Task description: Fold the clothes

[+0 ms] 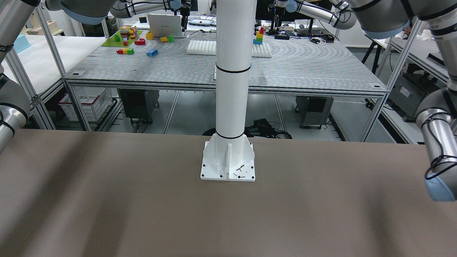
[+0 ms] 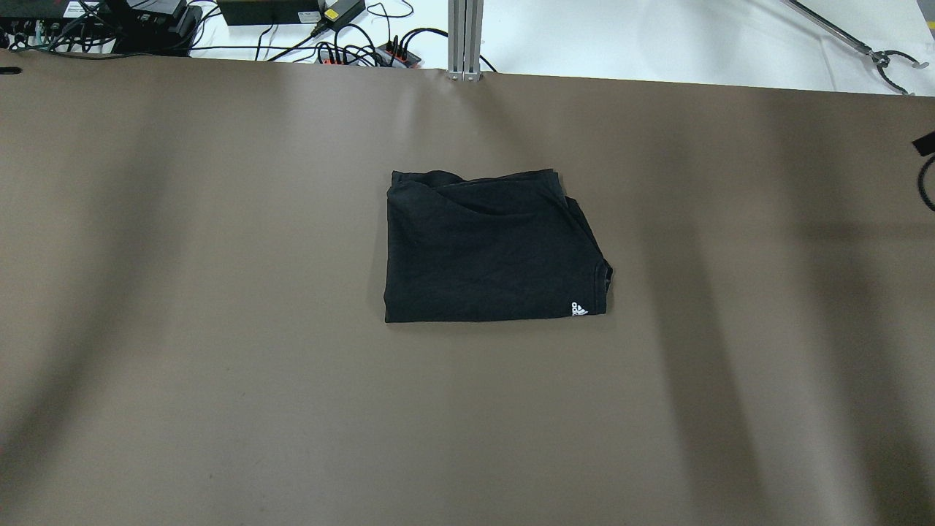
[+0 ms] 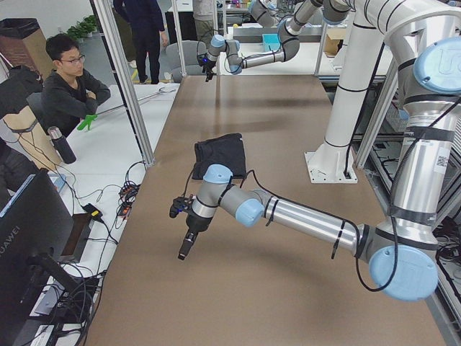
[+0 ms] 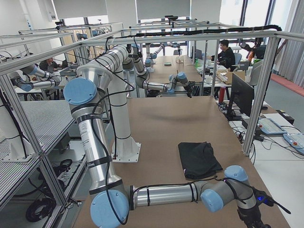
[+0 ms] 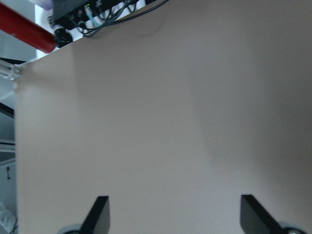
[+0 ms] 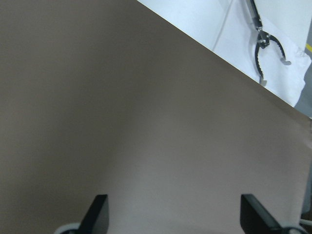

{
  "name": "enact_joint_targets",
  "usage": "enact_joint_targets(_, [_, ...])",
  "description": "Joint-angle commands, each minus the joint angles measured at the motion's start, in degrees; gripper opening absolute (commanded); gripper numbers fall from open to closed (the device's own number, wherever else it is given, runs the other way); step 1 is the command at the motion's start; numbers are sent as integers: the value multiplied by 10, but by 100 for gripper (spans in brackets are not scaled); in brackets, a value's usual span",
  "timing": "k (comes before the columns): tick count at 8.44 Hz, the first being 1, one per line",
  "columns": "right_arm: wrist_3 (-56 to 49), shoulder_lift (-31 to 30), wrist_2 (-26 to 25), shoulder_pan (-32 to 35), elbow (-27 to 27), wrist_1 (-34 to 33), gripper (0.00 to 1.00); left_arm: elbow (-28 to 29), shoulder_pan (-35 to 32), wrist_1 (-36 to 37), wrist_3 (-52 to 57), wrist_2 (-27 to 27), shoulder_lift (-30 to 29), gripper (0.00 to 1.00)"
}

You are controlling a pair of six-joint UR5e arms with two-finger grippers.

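One black garment [image 2: 489,248] lies near the middle of your brown table [image 2: 219,329]. It is folded into a rough rectangle, with layered edges along its far side and a small white logo [image 2: 578,309] at its near right corner (as the overhead view has it). It sits flat, out in front of the white pillar [image 1: 232,71] and apart from its base plate [image 1: 228,171]. You'll see that neither arm touches it. The left gripper [image 5: 175,214] hangs over bare table toward the left end, fingers spread wide with nothing between them. The right gripper [image 6: 175,214] is likewise over bare table toward the right end, fingers parted and empty. Past the table edge in its wrist view, a black grabber tool [image 6: 265,46] lies on a white surface.
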Motion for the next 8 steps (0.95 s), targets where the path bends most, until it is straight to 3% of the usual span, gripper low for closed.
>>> enact_joint_targets(1, [-74, -83, -6, 50, 50, 5, 95, -28, -93, -2, 159, -21, 72, 94])
enact_joint_targets(4, [-74, -139, -8, 70, 107, 4, 95, -23, -165, -1, 253, -37, 102, 94])
enact_joint_targets(6, [-74, -155, -8, 71, 128, -1, 95, -19, -181, -25, 253, -54, 143, 94])
enact_joint_targets(8, [-74, -158, -8, 81, 135, -2, 95, -24, -184, -32, 246, -51, 146, 94])
